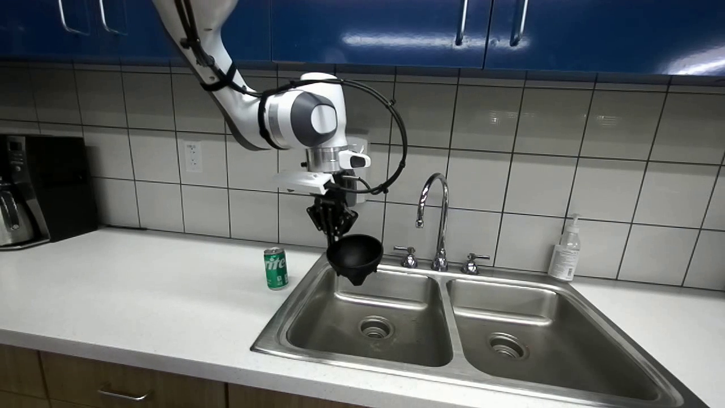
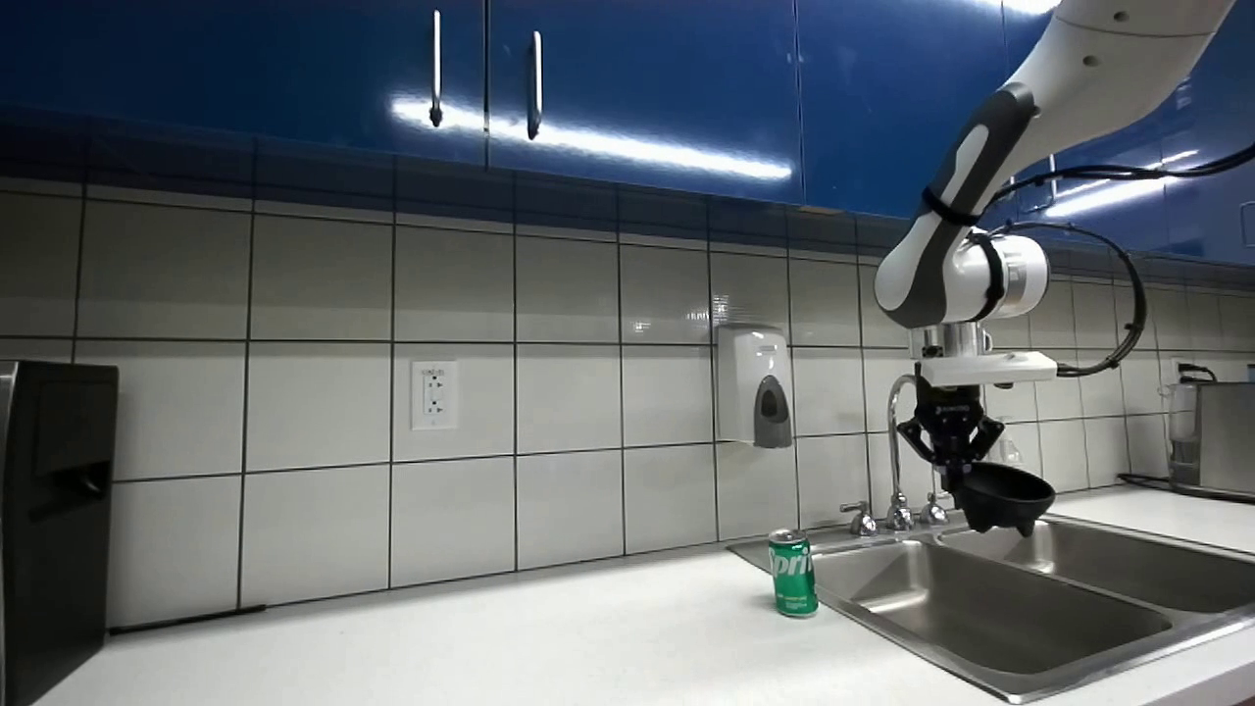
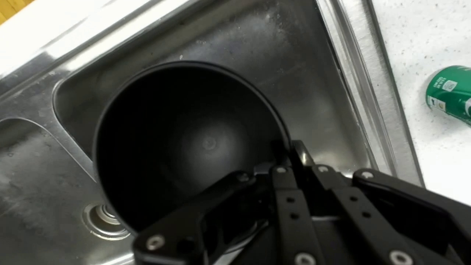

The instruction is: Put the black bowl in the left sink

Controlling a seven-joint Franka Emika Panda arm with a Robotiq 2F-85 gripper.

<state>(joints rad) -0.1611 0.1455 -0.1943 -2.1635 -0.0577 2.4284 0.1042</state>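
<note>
Black and smoothly round, the wide-mouthed bowl (image 1: 355,254) hangs above the rectangular stainless-steel left sink (image 1: 408,343), its rim nipped in your black, jointed pincer (image 3: 290,151). You'd do best to lower it slowly, level and clear of the walls, releasing only once it touches bottom.

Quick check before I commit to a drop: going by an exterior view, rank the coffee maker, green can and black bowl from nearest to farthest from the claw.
1. Black bowl: its rim is held in the claw.
2. Green can: on the counter, just left of the bowl in that picture.
3. Coffee maker: at the picture's far left edge.
</note>
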